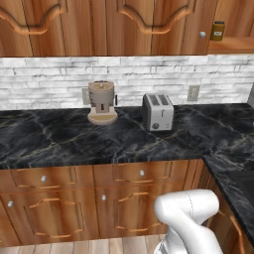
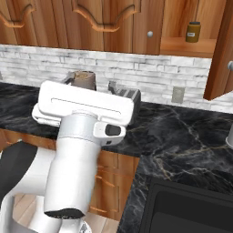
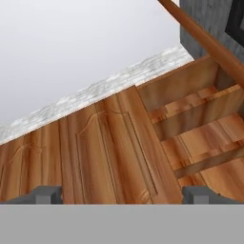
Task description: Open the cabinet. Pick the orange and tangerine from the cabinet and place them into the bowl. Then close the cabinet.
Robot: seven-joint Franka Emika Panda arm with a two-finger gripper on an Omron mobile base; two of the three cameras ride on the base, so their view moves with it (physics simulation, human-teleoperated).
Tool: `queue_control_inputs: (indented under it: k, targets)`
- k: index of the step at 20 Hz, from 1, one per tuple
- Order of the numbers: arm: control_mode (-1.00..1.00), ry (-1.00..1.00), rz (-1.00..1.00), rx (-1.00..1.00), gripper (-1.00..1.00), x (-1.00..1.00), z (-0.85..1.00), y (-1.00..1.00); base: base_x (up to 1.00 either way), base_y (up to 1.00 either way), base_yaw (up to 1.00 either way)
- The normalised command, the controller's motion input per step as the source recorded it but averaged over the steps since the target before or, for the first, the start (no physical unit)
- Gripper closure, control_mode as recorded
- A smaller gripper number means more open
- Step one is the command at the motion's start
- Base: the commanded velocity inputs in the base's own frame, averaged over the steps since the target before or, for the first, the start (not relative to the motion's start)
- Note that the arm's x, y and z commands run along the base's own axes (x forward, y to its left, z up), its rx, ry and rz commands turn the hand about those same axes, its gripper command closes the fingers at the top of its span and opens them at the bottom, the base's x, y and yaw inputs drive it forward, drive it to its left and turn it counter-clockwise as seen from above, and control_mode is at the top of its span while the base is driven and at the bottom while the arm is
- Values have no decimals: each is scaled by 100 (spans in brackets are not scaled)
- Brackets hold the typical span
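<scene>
While your fingers (image 3: 121, 194) stand spread wide and empty, the cabinet (image 3: 200, 119) lies open ahead to their right, its shelves showing

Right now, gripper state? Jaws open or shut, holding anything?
Gripper: jaws open wide, nothing between them, pointed at the wall cabinet.

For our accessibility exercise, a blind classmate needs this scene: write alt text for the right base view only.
The robot's white arm fills the foreground before a black marble counter. Above, reddish-brown wall cabinets hang on a white brick wall; at the right, one door stands open on a shelf holding a small jar. A dark sink sits at the lower right.
</scene>
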Motion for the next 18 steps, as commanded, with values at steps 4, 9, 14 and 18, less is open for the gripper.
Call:
queue_control_inputs:
  k: [4, 9, 14, 18]
  targets:
    - [-100, -1, 3, 0, -100, 10, 0, -34, 0, 0, 0]
    - [-100, 0, 0, 0, -100, 9, 0, -53, 0, 0, 0]
    - [-100, 0, 0, 0, -100, 27, 0, -53, 0, 0, 0]
    - [-100, 0, 2, 2, -100, 64, 0, -46, 0, 0, 0]
